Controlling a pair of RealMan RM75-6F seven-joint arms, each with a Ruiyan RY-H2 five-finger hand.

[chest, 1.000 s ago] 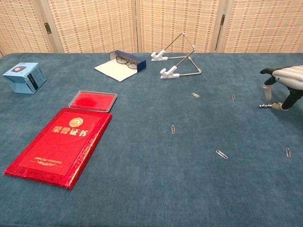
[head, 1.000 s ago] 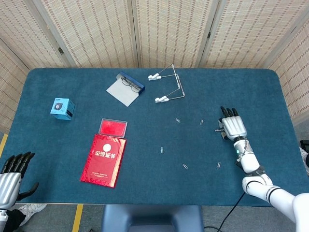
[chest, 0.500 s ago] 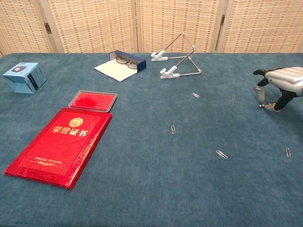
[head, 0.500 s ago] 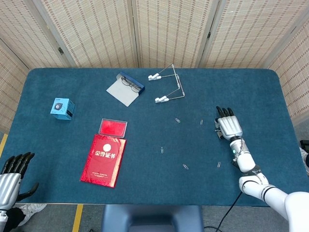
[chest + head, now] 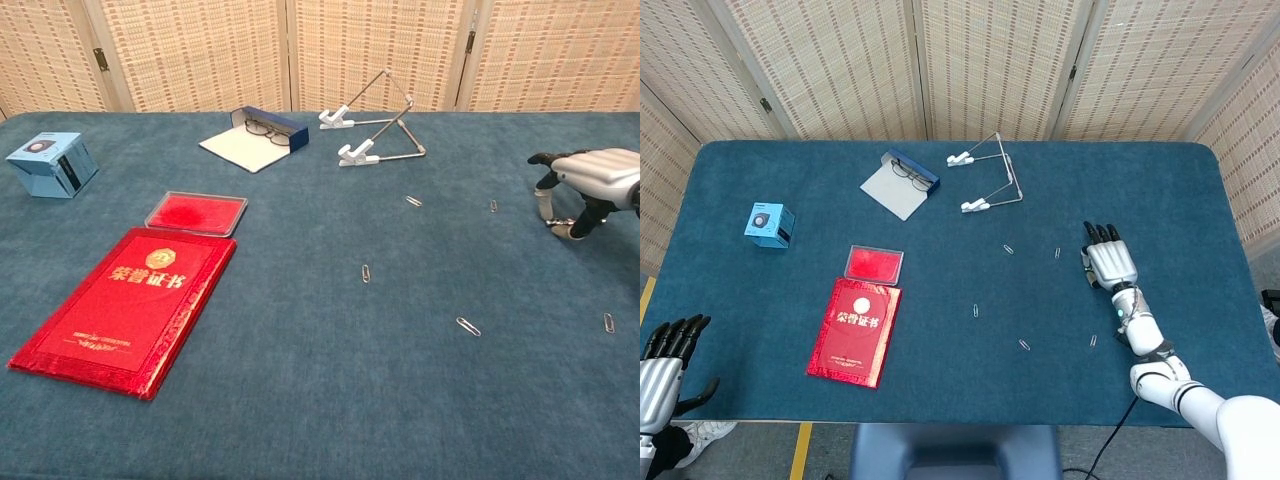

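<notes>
Head view: right hand [image 5: 1110,263] sits palm-down over the dark blue felt-covered table [image 5: 1160,180], right of centre, fingers stretched toward the far edge and slightly apart. Nearest item is a small metal object at its thumb and fingertips, then a small silver wire paperclip [image 5: 1058,254], just to its left, not touching. More clips lie loose: one [image 5: 1009,248] further left, one [image 5: 976,310] mid-table, one [image 5: 1024,345] nearer the front edge, one [image 5: 1094,341] beside the right forearm. Left hand [image 5: 664,360] hangs off the front-left corner of the table, dark fingers spread, empty. Red gold-lettered certificate booklet [image 5: 855,330] lies flat front-left, with a clear-lidded red ink pad [image 5: 874,263] just behind it. Small light-blue cardboard box [image 5: 769,223] stands far left. Open dark-blue glasses case with spectacles [image 5: 901,183] is at the back, next to a folding metal wire stand with white clips [image 5: 987,178].

Chest view: right hand [image 5: 585,190] enters at the right edge, fingers bent downward with tips at the surface, a small metal object between thumb and fingers. The nearest paperclip [image 5: 493,206] lies to its left, clearly apart. Left hand is out of this frame. Booklet [image 5: 128,306], ink pad [image 5: 196,213], box [image 5: 50,164], case [image 5: 256,138] and stand [image 5: 375,125] are all resting on the table.
</notes>
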